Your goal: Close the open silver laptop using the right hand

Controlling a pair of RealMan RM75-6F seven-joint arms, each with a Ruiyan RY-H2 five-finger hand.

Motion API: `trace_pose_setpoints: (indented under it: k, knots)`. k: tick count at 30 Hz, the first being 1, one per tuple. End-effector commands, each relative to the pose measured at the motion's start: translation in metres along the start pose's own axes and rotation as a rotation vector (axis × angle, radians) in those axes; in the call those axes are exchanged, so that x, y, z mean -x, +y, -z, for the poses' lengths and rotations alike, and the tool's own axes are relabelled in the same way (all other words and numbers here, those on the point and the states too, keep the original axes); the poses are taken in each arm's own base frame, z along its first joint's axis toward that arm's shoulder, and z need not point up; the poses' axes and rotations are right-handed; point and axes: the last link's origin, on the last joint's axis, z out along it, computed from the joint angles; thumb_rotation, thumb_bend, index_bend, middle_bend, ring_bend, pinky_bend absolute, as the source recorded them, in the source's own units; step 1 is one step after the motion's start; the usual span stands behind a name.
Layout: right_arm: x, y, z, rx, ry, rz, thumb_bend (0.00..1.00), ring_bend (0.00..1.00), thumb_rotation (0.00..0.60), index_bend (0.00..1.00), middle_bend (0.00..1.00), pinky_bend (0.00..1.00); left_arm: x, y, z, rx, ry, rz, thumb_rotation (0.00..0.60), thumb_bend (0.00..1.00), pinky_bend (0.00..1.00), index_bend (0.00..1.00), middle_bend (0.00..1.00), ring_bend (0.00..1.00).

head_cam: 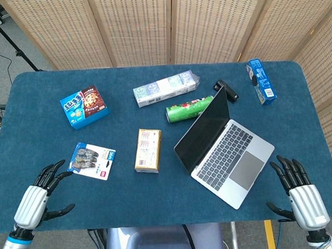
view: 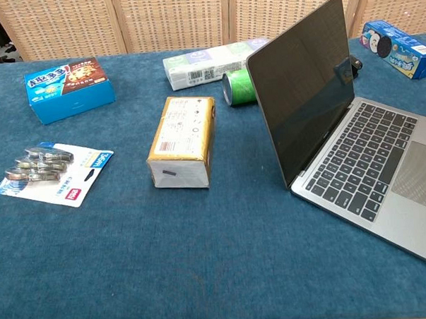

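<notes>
Standing open on the blue felt worktop [head_cam: 158, 202], the silver laptop [head_cam: 225, 149] shows its dark screen. Near its front corner the right robot hand [head_cam: 298, 193] rests empty, fingers spread. Far from the laptop, the left robot hand [head_cam: 42, 190] is also spread wide.

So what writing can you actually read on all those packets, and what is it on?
"趣多多": blue cookie box, in white Chinese characters.
Yellow box: printed lines and a barcode, too small to read.
Correction tape card: white label text, blurred.
White pack, green tube, blue packet: print unreadable.
Laptop: key legends too small to read.
</notes>
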Motion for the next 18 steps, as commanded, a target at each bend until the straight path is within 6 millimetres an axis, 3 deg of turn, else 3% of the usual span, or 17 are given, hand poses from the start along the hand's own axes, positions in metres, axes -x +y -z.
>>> trace_pose_setpoints:
  k: [1, 18]
  knots:
    - [0.0002, -0.0002, 0.0002, 0.0, -0.002, 0.001, 0.13, 0.0, 0.6, 0.01, 0.0, 0.0, 0.0001, -0.0001, -0.0001, 0.0, -0.001, 0.0, 0.6, 0.13, 0.1, 0.25, 0.09, 0.12]
    - [0.0031, -0.0005, -0.0041, -0.024, -0.009, -0.012, 0.13, 0.0, 0.6, 0.01, 0.0, 0.0, -0.0017, -0.0006, -0.0001, -0.004, 0.004, 0.006, 0.6, 0.13, 0.1, 0.25, 0.09, 0.12]
